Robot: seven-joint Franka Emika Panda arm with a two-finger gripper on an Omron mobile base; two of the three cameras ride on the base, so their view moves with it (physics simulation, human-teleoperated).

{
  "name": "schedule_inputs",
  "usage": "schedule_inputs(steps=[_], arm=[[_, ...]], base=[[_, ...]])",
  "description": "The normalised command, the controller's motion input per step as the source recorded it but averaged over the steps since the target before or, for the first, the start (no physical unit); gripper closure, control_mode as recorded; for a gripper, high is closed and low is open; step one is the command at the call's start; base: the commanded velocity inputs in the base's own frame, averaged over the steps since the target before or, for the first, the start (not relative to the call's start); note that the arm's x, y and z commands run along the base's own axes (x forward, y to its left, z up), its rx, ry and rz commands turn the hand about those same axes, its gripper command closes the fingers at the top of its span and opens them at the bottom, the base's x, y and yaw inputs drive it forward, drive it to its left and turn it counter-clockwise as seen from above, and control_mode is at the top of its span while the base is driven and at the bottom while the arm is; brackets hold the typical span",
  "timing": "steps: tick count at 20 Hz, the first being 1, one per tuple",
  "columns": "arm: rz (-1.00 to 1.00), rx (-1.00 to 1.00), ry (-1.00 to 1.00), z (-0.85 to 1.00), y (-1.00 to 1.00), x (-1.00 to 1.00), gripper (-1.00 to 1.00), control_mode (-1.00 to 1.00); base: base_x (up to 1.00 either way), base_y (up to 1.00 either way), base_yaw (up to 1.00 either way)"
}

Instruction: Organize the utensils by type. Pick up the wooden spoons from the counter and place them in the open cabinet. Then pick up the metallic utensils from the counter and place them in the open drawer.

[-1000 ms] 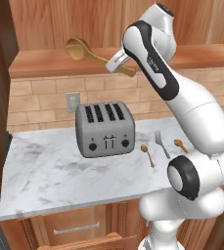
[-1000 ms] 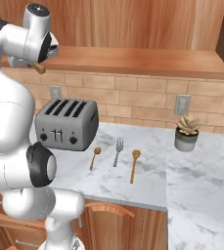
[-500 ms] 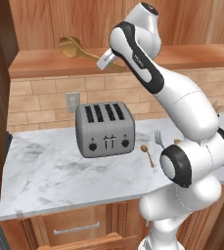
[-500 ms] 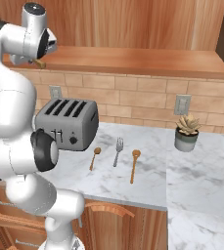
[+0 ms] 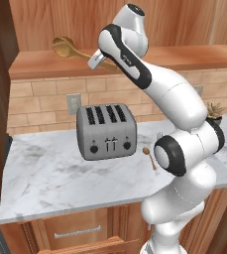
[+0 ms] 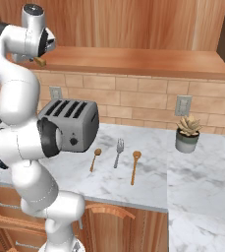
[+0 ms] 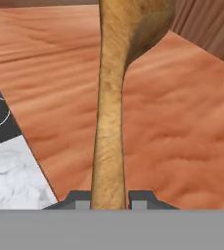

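Fingers (image 7: 110,197) clamped on wooden spoon (image 7: 111,112): light-brown, thick handle, oval bowl, over cabinet shelf (image 7: 182,136).

Matt, grainy wood on the held wooden spoon (image 7: 111,97), upper centre; warm, smooth wood-grain shelf (image 7: 172,122) beneath. The toaster (image 5: 106,131), mid-frame, is brushed grey metal. The worktop (image 5: 50,178) is polished white marble, grey-veined.
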Motion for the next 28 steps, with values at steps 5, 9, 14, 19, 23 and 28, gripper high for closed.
schedule_inputs(steps=[5, 9, 14, 19, 23, 28], arm=[[0.00, 0.00, -0.01, 0.00, 0.18, 0.36, 1.00, -1.00], [0.00, 0.00, 0.00, 0.00, 0.18, 0.32, 1.00, -1.00], [0.00, 0.00, 0.00, 0.00, 0.22, 0.28, 1.00, -1.00], [0.00, 0.00, 0.00, 0.00, 0.20, 0.25, 1.00, -1.00], [0.00, 0.00, 0.00, 0.00, 0.22, 0.31, 1.00, -1.00], [0.00, 0.00, 0.00, 0.00, 0.19, 0.21, -1.00, -1.00]], base=[[0.00, 0.00, 0.00], [0.00, 0.00, 0.00], [0.00, 0.00, 0.00], [0.00, 0.00, 0.00], [0.00, 0.00, 0.00], [0.00, 0.00, 0.00]])
